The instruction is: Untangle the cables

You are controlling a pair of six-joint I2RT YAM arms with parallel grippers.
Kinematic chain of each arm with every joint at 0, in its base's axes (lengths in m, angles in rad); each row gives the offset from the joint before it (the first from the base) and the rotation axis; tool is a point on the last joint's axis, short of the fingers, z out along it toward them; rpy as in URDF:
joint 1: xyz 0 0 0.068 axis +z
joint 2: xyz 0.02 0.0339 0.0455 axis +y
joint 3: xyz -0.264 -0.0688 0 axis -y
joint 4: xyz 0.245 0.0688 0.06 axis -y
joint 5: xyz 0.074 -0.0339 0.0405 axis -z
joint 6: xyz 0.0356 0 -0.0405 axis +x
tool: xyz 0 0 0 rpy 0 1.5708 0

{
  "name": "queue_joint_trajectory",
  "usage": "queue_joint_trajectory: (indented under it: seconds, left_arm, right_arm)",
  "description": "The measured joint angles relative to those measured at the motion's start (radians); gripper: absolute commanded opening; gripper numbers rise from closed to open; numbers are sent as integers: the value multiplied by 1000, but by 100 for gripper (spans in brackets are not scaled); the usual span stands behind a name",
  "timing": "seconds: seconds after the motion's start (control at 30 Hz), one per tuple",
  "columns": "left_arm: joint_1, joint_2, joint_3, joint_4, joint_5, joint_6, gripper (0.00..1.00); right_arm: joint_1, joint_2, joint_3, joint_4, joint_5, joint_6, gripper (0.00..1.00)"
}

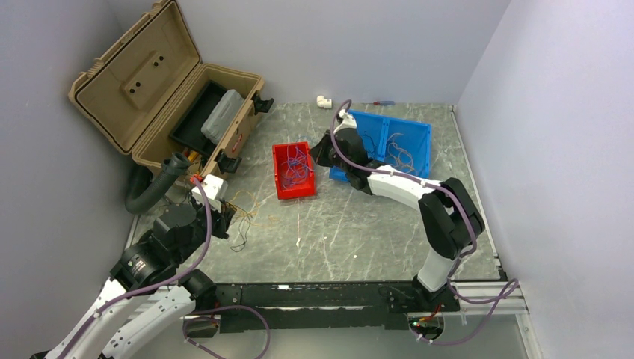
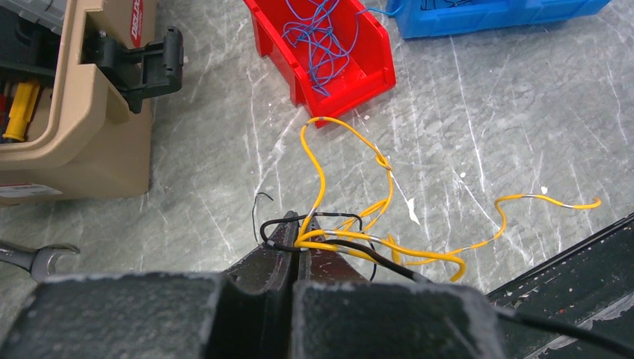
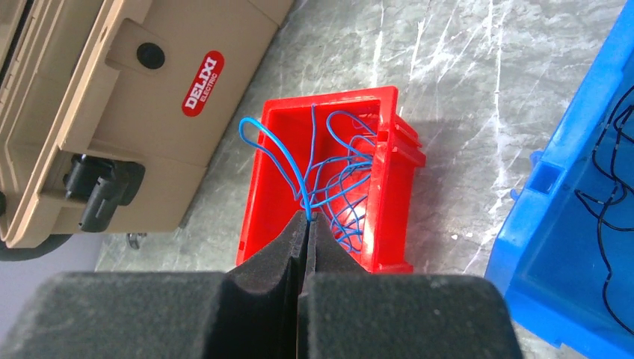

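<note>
A tangle of yellow cables [image 2: 389, 250] and black cables [image 2: 273, 224] hangs over the grey table, also seen in the top view [image 1: 247, 213]. My left gripper [image 2: 303, 226] is shut on yellow and black strands of it, high over the table [image 1: 226, 222]. Blue cables [image 3: 340, 187] lie heaped in a red bin [image 3: 258, 179]. My right gripper [image 3: 308, 219] is shut on one blue cable above that bin's near wall, and it shows at the bin's right side in the top view [image 1: 318, 152]. Thin black cables [image 3: 609, 202] lie in a blue bin [image 3: 553, 247].
An open tan toolbox [image 1: 149, 97] stands at the back left, close to the red bin [image 1: 293, 170]. A wrench [image 2: 34, 258] lies by the toolbox. The blue bin [image 1: 392, 146] sits behind my right arm. A white fitting [image 1: 324, 101] lies by the back wall.
</note>
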Motion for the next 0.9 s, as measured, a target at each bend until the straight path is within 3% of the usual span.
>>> queue_joint_trajectory:
  seconds: [0.4,0.9]
  left_arm:
    - [0,0,0,0,0,0,0]
    - [0,0,0,1,8,1,0]
  right_arm:
    - [58,47,91,-141,43,-29,0]
    - [110,447,502,-448,144,-65,0]
